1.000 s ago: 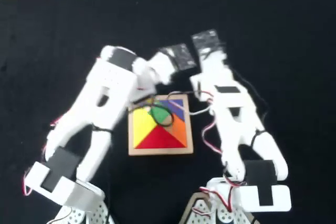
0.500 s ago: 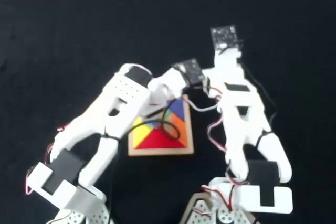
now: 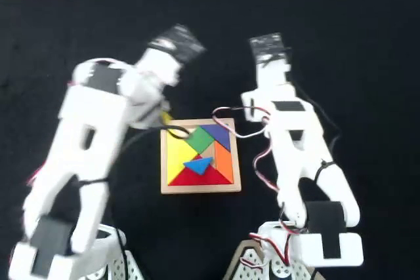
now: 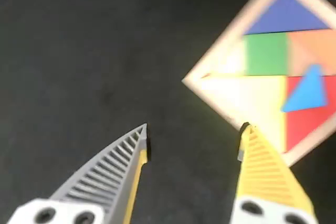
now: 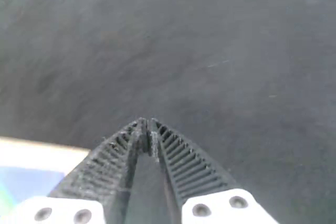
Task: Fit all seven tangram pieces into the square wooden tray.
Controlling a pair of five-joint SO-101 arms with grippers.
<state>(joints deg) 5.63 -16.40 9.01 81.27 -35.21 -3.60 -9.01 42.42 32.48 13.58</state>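
Note:
The square wooden tray (image 3: 200,190) lies mid-table between the arms. It holds a yellow triangle (image 3: 176,159), a green square (image 3: 199,138), a purple-blue piece (image 3: 222,134), an orange piece (image 3: 224,159) and a red triangle (image 3: 197,178). A small light blue triangle (image 3: 197,165) lies askew over the middle pieces. My left gripper (image 4: 194,129) is open and holds nothing; it hovers just off the tray's (image 4: 233,29) far left corner (image 3: 165,119). The blue triangle (image 4: 307,90) rests loose on red and the bare wood beside orange. My right gripper (image 5: 146,124) is shut and holds nothing, over black table beside the tray's far right corner (image 5: 31,148).
A black cloth (image 3: 341,44) covers the table. The right arm (image 3: 289,136) stands along the tray's right side, with its wires (image 3: 239,129) draped at the tray's far right corner. The left arm (image 3: 85,136) stands to the tray's left.
My left arm has pulled back from over the tray to its far left. The light blue triangle now lies uncovered in the tray. The right arm shifted only slightly.

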